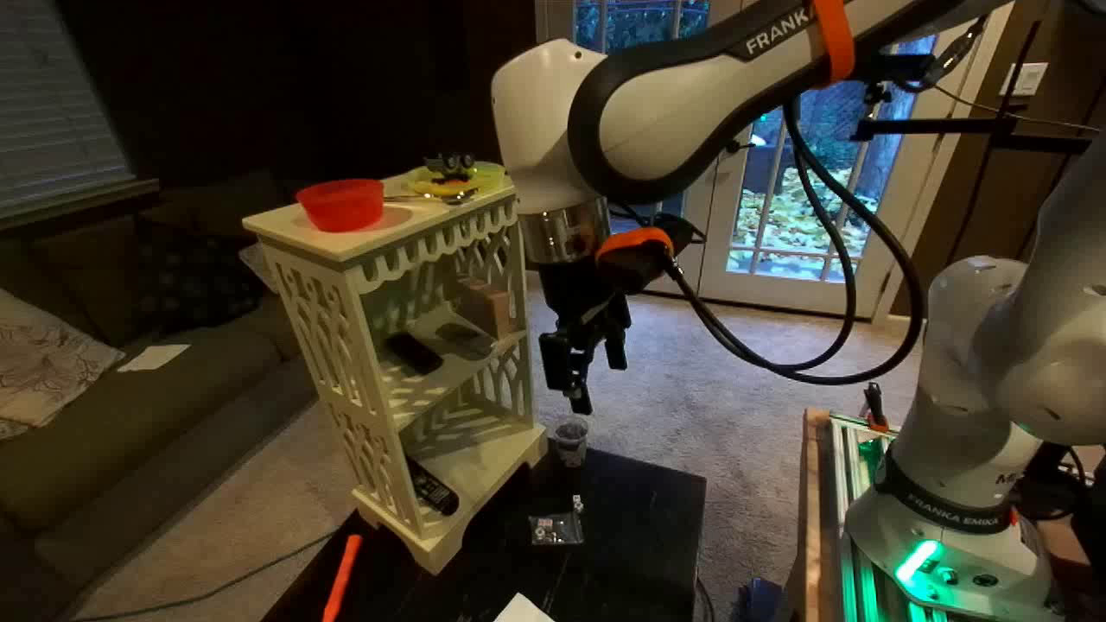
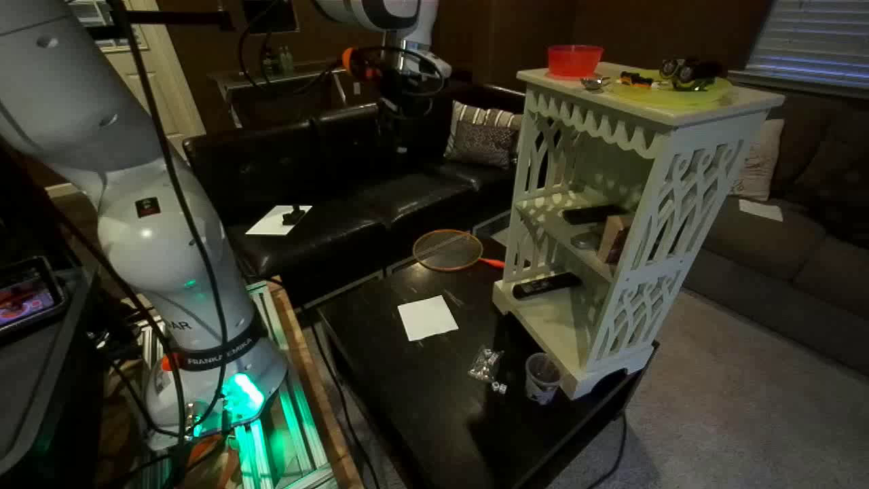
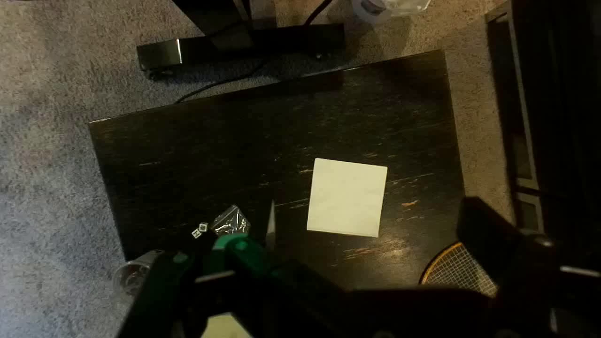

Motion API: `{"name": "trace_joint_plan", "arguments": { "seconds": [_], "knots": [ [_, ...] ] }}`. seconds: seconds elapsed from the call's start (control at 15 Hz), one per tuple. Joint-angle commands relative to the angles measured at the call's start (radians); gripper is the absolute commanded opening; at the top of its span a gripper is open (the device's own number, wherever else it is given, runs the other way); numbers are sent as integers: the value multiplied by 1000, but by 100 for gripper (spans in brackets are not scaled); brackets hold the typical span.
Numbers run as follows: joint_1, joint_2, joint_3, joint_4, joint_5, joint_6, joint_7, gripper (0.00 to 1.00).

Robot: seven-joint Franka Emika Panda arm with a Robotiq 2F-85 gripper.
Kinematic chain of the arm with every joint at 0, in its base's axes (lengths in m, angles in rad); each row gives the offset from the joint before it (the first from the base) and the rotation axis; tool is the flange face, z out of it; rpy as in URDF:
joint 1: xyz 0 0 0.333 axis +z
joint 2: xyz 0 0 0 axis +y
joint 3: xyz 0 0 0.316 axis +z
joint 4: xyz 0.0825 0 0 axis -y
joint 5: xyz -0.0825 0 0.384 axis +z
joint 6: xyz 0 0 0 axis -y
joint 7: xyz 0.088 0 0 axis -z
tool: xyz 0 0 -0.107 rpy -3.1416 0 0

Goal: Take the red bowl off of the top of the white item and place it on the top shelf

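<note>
The tool [image 1: 587, 367] points down above the dark desk [image 3: 225, 150], and the wrist view shows its fingers [image 3: 488, 234] standing wide apart. It is well apart from the red bowl [image 1: 341, 206], which sits on the flat top [image 1: 423, 217] of the white shelf unit [image 1: 402, 294]. In an exterior view the bowl is at the near left end of that top, and a yellow-green plate [image 1: 491, 177] carrying a dark object [image 1: 451, 167], too unclear to name, is at the far right end. The bowl is round, as broad one way as the other, and its axis stands upright: opening up, base flat. The unit's long axis is upright, its open front turned toward the robot base [image 1: 968, 549]. Its top shelf [image 1: 432, 387] holds a dark flat thing [image 1: 415, 353] and a brown box [image 1: 486, 308], while a remote [image 1: 432, 490] lies on the bottom board [image 1: 484, 449]. In both exterior views a clear cup [image 2: 543, 377] stands on the desk just beside the unit's foot, and a small clear bag [image 2: 484, 365] lies near it.
</note>
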Motion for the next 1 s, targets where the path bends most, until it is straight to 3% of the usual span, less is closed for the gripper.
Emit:
{"name": "trace_joint_plan", "arguments": {
  "seconds": [0.0,0.33,0.73,0.93],
  "knots": [
    [12,1,-12,1,-3,-1,2,100],
    [-8,-40,-33,51,33,96,156,100],
    [-4,-27,-35,63,6,81,129,100],
    [-14,-15,-42,123,96,62,285,100]
  ]
}}
